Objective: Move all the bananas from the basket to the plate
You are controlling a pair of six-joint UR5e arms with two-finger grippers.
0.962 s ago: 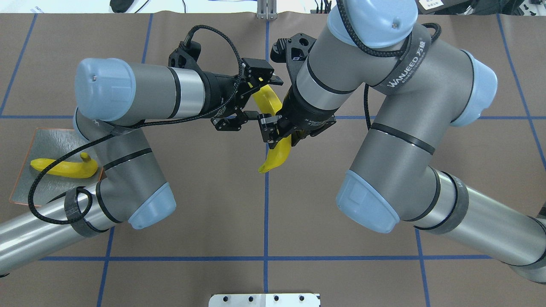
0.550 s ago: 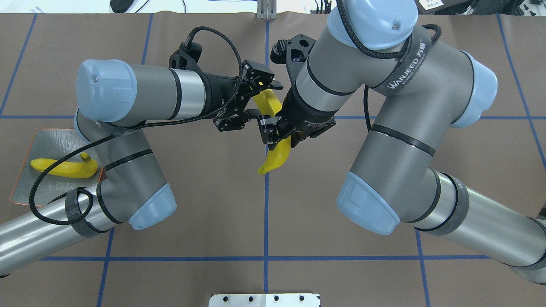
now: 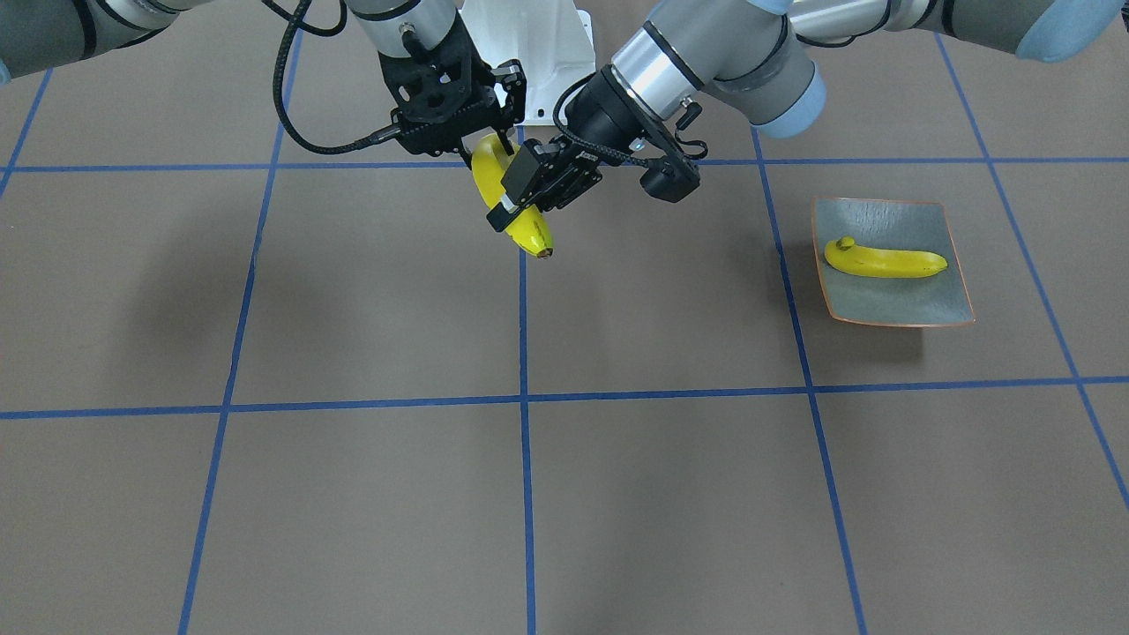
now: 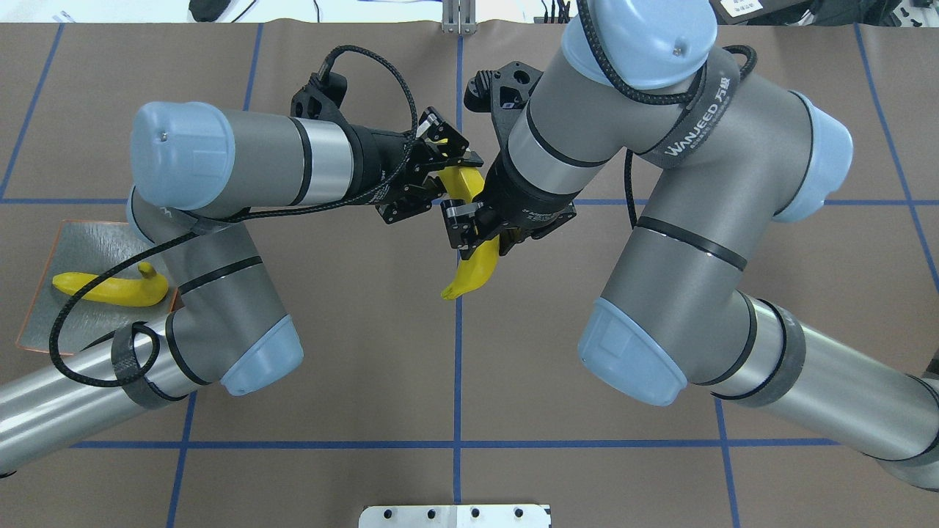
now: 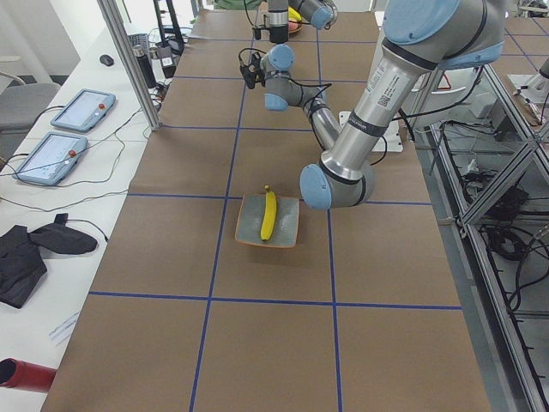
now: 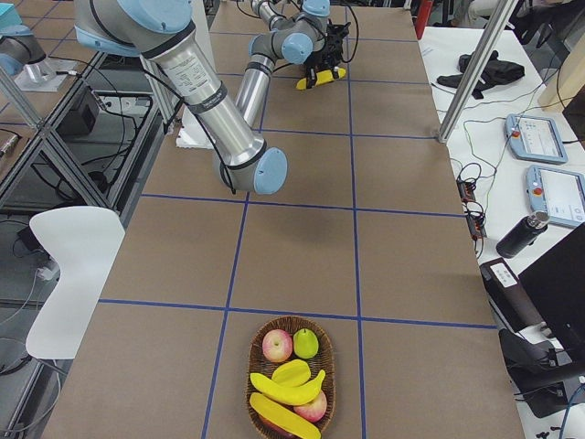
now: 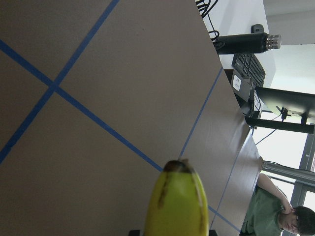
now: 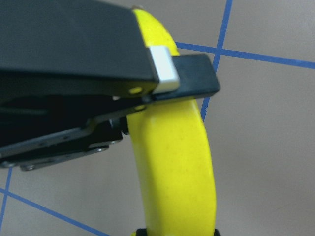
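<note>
A yellow banana (image 4: 469, 271) hangs in the air over the table's centre line, between both arms. My right gripper (image 4: 480, 233) is shut on its middle. My left gripper (image 4: 455, 180) is closing on the end beyond; its padded finger (image 8: 162, 73) touches the banana (image 8: 177, 167), whose dark tip (image 7: 176, 167) sticks out past it. In the front view both are at the banana (image 3: 527, 231). Another banana (image 3: 885, 261) lies on the plate (image 3: 891, 304) at my left. The basket (image 6: 249, 380) at my far right holds two bananas (image 6: 287, 390).
Apples (image 6: 277, 346) and other fruit share the basket. The plate (image 4: 81, 242) lies partly under my left arm's elbow. A white mount (image 4: 455, 515) sits at the table's near edge. Side benches carry tablets (image 5: 51, 154). A person (image 7: 275, 216) sits beyond the table.
The left gripper's fingers, spread around the banana's far end a second ago, are closing onto it. The right gripper and the banana barely moved.
</note>
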